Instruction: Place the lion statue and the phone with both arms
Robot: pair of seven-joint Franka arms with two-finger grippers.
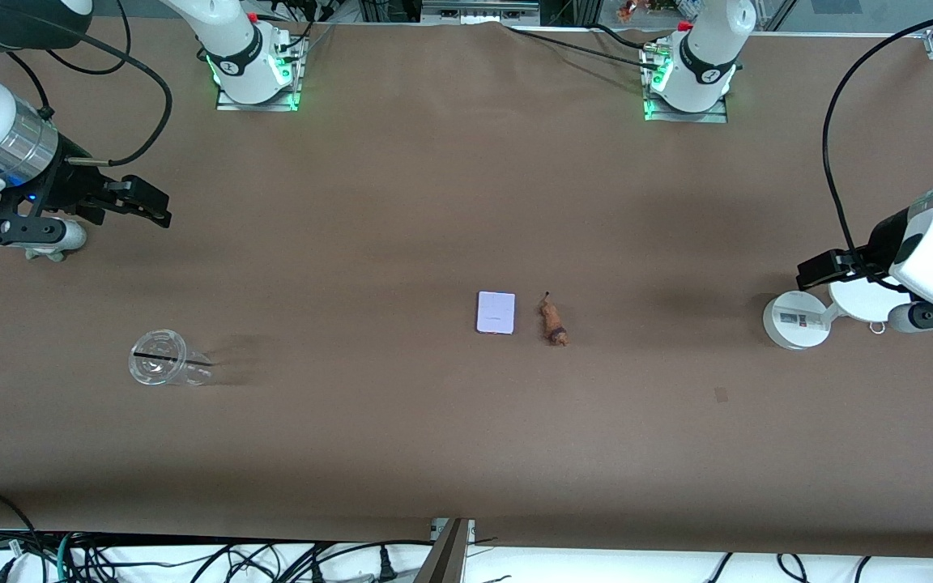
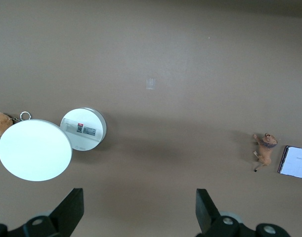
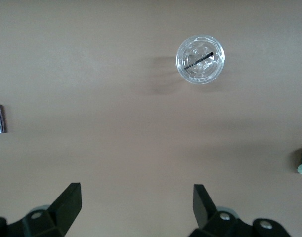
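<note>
Bare table (image 1: pixel 434 202) rings the phone (image 1: pixel 496 312), only the lion statue (image 1: pixel 552 321) just beside it.

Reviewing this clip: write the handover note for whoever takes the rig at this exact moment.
Left claw: open, empty, over the white round-based stand at its end of the table.
Right claw: open, empty, over bare table at its own end, waiting.
Phone lies flat mid-table; lion statue upright beside it, apart, toward the left arm's end.
Done: nothing grasped.
Left: pick and place both.

Both arms wait raised at the table's ends, left gripper (image 1: pixel 808 271) and right gripper (image 1: pixel 151 202) with jaws spread.
</note>
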